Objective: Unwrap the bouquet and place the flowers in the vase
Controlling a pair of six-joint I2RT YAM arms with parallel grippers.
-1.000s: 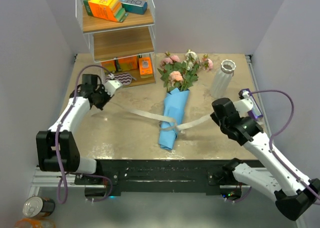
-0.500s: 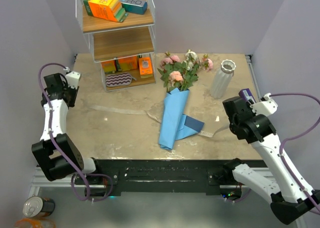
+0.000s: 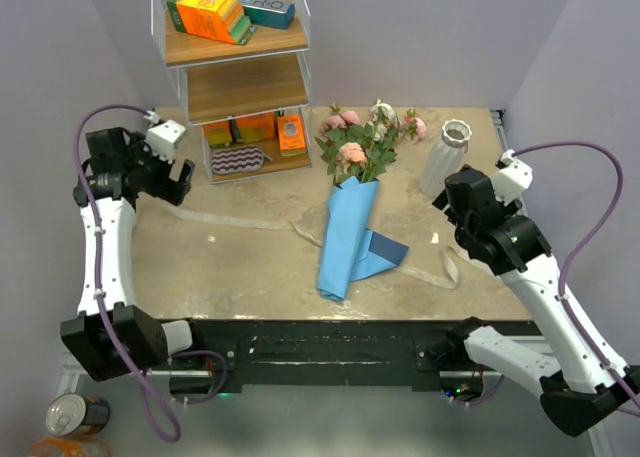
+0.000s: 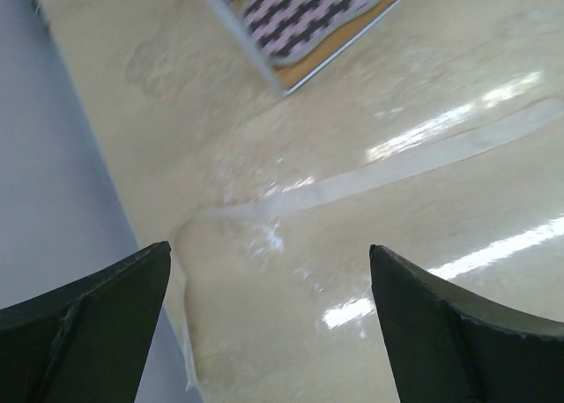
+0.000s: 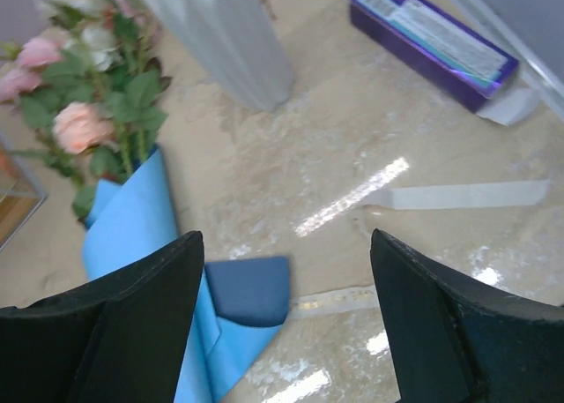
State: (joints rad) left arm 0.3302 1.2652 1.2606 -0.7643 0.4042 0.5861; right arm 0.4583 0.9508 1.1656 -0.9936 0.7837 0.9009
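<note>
bouquet (image 3: 348, 227): we see it lying in the middle of the table (image 3: 250, 277), blooms toward the back and the stem end toward the arms.
flowers (image 3: 365, 142): pink, peach and cream roses with green leaves stick out of the top of the wrap.
paper (image 3: 345, 247): the blue wrap is around the stems, and 1 flap is folded out to the right with its darker side up.
ribbon (image 3: 240, 221): it lies loose and flat on the table, 1 strand to the left of the paper and 1 to the right.
vase (image 3: 445, 157): it stands upright to the right of the blooms, apart from them.
left gripper (image 4: 269, 249): its jaws are wide and hold nothing, above the left strand near the table's left edge.
right gripper (image 5: 286, 235): its jaws are wide and empty, over the table in front of the vase.
purple box (image 5: 432, 37): we find it flat on the table to the right of the vase.
shelf (image 3: 240, 77): it stands at the back left with 3 levels.
</note>
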